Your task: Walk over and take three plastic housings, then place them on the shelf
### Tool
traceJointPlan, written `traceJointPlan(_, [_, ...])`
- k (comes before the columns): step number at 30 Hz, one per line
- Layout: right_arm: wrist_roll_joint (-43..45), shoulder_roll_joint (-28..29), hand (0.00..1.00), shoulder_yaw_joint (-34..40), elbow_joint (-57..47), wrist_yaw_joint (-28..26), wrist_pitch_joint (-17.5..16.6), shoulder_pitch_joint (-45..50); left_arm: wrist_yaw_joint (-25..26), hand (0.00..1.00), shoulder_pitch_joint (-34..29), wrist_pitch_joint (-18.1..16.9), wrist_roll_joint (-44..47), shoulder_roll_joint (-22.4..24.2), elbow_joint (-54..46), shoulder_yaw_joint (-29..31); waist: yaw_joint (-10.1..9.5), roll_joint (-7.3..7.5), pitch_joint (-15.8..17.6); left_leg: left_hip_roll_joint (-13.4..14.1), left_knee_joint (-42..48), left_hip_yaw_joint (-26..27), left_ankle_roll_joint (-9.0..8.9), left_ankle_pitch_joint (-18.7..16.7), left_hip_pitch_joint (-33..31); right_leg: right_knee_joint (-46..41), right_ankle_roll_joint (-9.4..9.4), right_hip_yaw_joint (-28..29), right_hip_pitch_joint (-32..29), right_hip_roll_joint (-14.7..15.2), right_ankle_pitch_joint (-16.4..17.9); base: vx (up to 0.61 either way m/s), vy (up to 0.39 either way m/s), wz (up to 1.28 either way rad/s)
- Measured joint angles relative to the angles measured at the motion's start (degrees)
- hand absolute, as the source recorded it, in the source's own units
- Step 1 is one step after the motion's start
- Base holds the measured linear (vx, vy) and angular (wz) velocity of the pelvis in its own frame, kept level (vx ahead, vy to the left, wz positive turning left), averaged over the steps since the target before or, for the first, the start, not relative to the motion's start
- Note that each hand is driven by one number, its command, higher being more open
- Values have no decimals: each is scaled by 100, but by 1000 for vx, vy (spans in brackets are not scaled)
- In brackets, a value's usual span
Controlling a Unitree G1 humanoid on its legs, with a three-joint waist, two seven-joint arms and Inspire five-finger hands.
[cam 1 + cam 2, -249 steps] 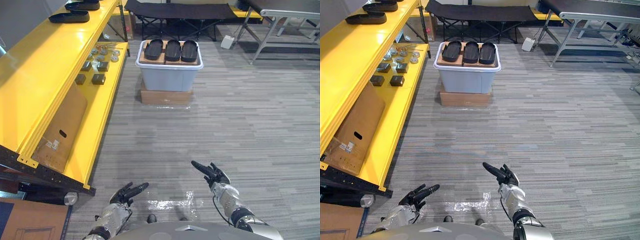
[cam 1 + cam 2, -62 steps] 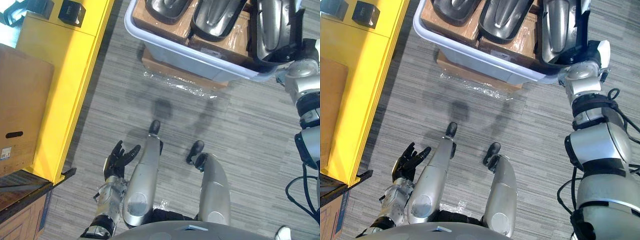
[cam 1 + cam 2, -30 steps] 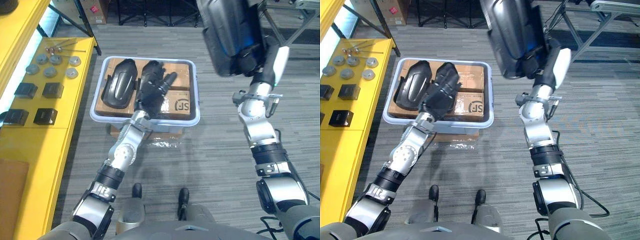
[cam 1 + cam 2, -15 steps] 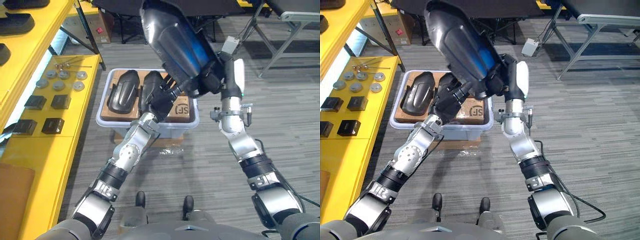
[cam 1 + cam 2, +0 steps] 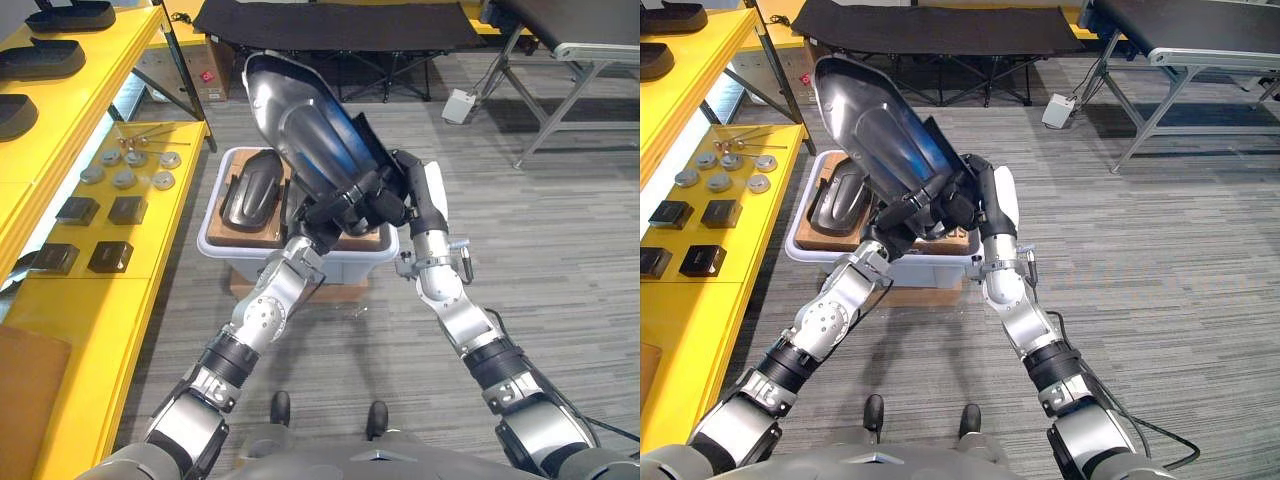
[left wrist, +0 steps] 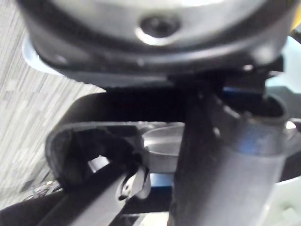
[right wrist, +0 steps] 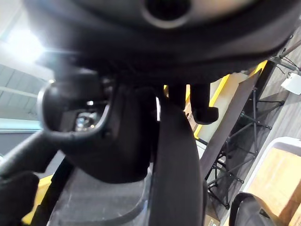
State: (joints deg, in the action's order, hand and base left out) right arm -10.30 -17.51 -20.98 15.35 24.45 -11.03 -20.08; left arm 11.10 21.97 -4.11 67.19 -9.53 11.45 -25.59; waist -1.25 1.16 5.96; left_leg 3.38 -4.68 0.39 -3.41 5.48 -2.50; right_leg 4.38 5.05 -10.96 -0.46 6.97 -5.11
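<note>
At 12 o'clock, above the bin (image 5: 214,238) | raised housing (image 5: 305,130), tilted, your right hand (image 5: 390,200) curled round its lower edge | left hand (image 5: 325,215) there too, hold unreadable | second housing (image 5: 250,190) in bin | step: collecting; next, probably gather the rest, then shelf (image 5: 90,85) at 10 o'clock.

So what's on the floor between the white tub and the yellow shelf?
Nothing. It is just a bare strip of grey floor between the tub and the shelf, seen in both eye views.
</note>
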Motion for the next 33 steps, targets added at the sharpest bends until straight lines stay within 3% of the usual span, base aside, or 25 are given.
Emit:
traceJointPlan(7, [-101, 205, 0, -329, 1, 131, -135, 297, 734, 0, -372, -451, 7, 103, 3, -3, -3, 63, -144, 8, 0, -33, -5, -3, 3, 7, -1, -48, 26, -5, 0, -8, -1, 1])
traceJointPlan(19, [-226, 388, 0, -424, 22, 332, -161, 511, 739, 0, -464, -453, -472, 210, 171, 64, -20, 186, -225, 20, -1, -82, -8, 0, 3, 8, 0, -103, 53, 4, -1, -15, -2, 2])
traceJointPlan(20, [-221, 389, 100, -424, 22, 343, -162, 528, 739, 0, -464, -455, -461, 210, 181, 48, -18, 186, -225, 19, 0, -82, -8, 0, 3, 8, -1, -123, 53, 3, -2, 0, 0, 0])
traceJointPlan(27, [60, 434, 100, -570, 15, 358, -474, 606, 762, 0, -463, -844, -554, 260, 220, -40, -5, 187, -225, 20, 0, -80, -16, 6, 2, 9, -2, -121, 52, -2, -2, 0, 0, 0])
traceJointPlan(33, [345, 738, 100, -659, -35, 504, -678, 804, 1308, 0, -463, -1056, -1991, 514, 172, 243, -23, 226, -250, 23, 8, -85, -16, 5, 2, 9, -3, -121, 58, -2, -2, 0, 0, 0])
